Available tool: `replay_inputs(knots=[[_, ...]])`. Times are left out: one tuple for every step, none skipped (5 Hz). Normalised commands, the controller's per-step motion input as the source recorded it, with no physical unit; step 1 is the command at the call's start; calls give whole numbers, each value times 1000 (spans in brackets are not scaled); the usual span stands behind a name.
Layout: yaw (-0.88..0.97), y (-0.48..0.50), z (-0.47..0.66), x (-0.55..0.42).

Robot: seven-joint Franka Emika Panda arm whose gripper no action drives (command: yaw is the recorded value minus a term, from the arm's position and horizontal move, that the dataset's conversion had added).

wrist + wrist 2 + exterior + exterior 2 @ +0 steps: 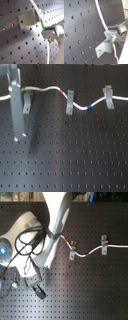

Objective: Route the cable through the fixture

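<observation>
**Gripping cable at green band**

Clamped on the thin white cable [50, 89] at its green band, gripper [45, 29] beside the first exterior view's leftmost grey metal clip [27, 100]; draped in soft waves rightward through middle clip [70, 101] and right clip [108, 97]; matte black perforated board [70, 154] beneath.

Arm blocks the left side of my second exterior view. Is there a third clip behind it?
Observer: Yes. The first exterior view shows a third clip at the first exterior view's left.
Operator: Cable seated in it?
Observer: Doesn't look like it. In that view the cable seems to pass just above the clip's top.
Operator: Where's the grip?
Observer: In the first wrist view the gripper is shut on the cable at its green band, right beside that clip.
</observation>
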Motion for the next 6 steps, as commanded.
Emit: replay_inputs(knots=[[908,20,0,-8],[994,0,60,1],[994,-1,197,2],[397,-125,-4,243],[0,-77,8,-3],[0,-410,-34,106]])
